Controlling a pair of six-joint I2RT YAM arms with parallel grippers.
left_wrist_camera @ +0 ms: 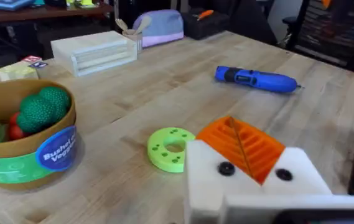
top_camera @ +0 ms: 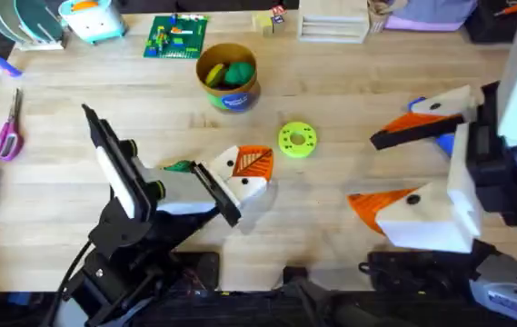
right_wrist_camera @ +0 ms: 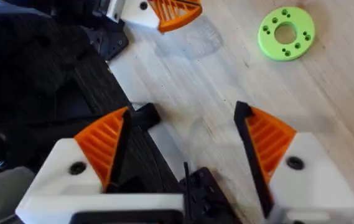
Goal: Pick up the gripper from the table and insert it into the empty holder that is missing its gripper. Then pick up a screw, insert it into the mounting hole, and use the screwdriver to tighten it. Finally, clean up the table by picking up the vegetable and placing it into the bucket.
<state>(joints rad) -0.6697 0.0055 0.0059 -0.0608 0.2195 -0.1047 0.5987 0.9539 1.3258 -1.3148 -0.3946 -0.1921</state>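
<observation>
The desk (top_camera: 349, 91) is pale wood with a visible grain and a smooth, faintly satin finish. The right end effector (right_wrist_camera: 186, 146) has matt white plastic fingers (right_wrist_camera: 313, 177) faced with ribbed orange plastic pads (right_wrist_camera: 270, 134), and the lime-green holed disc (left_wrist_camera: 172, 148) is matt plastic too. The screwdriver (left_wrist_camera: 256, 79) has a smooth, slightly glossy blue plastic body, while the bucket (left_wrist_camera: 24, 146) looks like matt tan plastic with a glossier blue label.

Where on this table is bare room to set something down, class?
Bare wood lies between the scissors and the bucket, and between the lime-green disc and the right gripper. It is crowded around the left gripper and along the far edge.
</observation>
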